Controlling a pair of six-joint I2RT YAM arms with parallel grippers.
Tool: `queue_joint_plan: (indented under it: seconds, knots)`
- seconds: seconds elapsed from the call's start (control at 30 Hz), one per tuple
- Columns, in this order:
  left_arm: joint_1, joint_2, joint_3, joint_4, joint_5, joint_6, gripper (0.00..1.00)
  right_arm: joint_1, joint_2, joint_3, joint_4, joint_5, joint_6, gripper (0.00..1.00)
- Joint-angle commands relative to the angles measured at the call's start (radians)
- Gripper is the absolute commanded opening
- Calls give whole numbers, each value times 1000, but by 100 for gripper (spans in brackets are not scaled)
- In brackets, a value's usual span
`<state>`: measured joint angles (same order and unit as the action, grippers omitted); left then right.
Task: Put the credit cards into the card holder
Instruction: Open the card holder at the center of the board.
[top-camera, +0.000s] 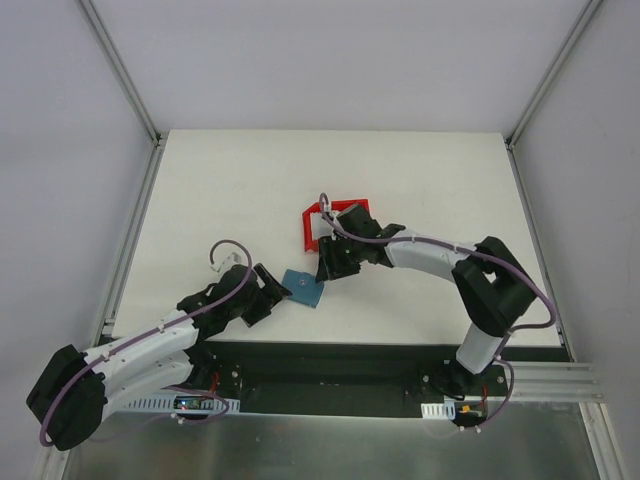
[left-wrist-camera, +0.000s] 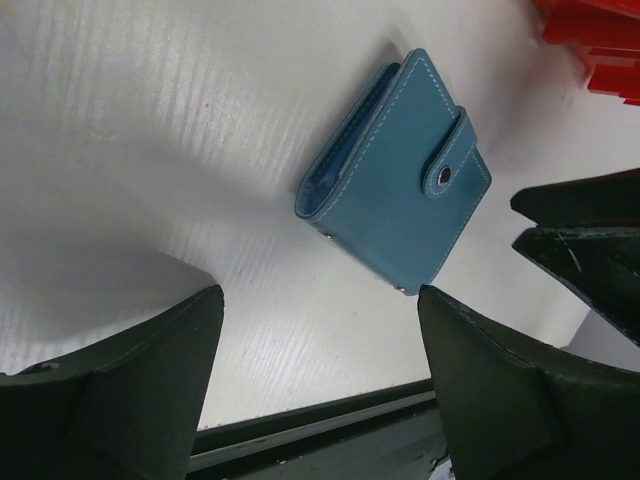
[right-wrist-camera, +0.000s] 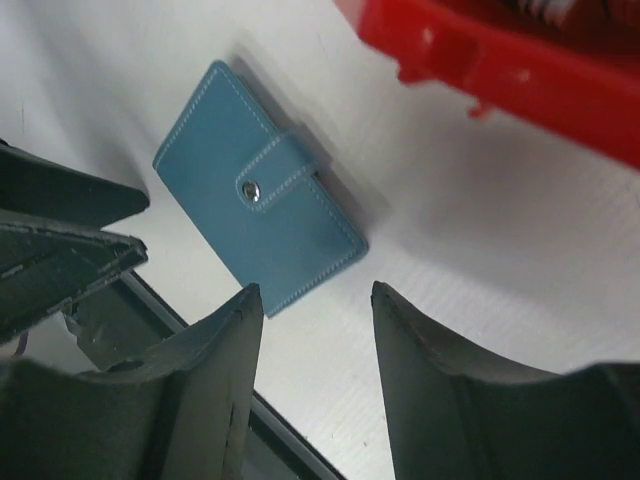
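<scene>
The card holder (top-camera: 301, 288), snapped shut and flat on the table (top-camera: 220, 200), lies slantwise between the left gripper (left-wrist-camera: 320, 296) and right gripper (right-wrist-camera: 315, 290), just ahead of each, both spread and empty.

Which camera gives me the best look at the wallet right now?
Left wrist: the wallet is large and sharp, its snap shut and one side edge visible. Right wrist shows it whole too, but softer. Top view shows only a small blue square.
</scene>
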<state>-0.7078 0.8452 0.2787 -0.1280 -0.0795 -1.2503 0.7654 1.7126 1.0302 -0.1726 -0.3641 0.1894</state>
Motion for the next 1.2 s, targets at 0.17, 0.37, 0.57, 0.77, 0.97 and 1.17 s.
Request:
queue_joint_plan:
  seconds: [0.17,0.37,0.57,0.77,0.97,1.17]
  knots:
    - [-9,37,-44,59,47,-32,79,41,120,87,78,54,-50,51]
    - [-7,41,-55,77,53,-26,79,75,117,56,76,33,-67,49]
    - [-7,48,-75,100,49,-28,77,129,59,-38,116,33,-33,28]
    - [-7,35,-93,113,11,-37,72,186,-10,-165,201,94,76,23]
    - [-7,26,-114,174,-43,14,64,230,5,-197,237,154,163,22]
    - [-1,38,-108,223,-88,136,67,229,-5,-194,226,179,163,24]
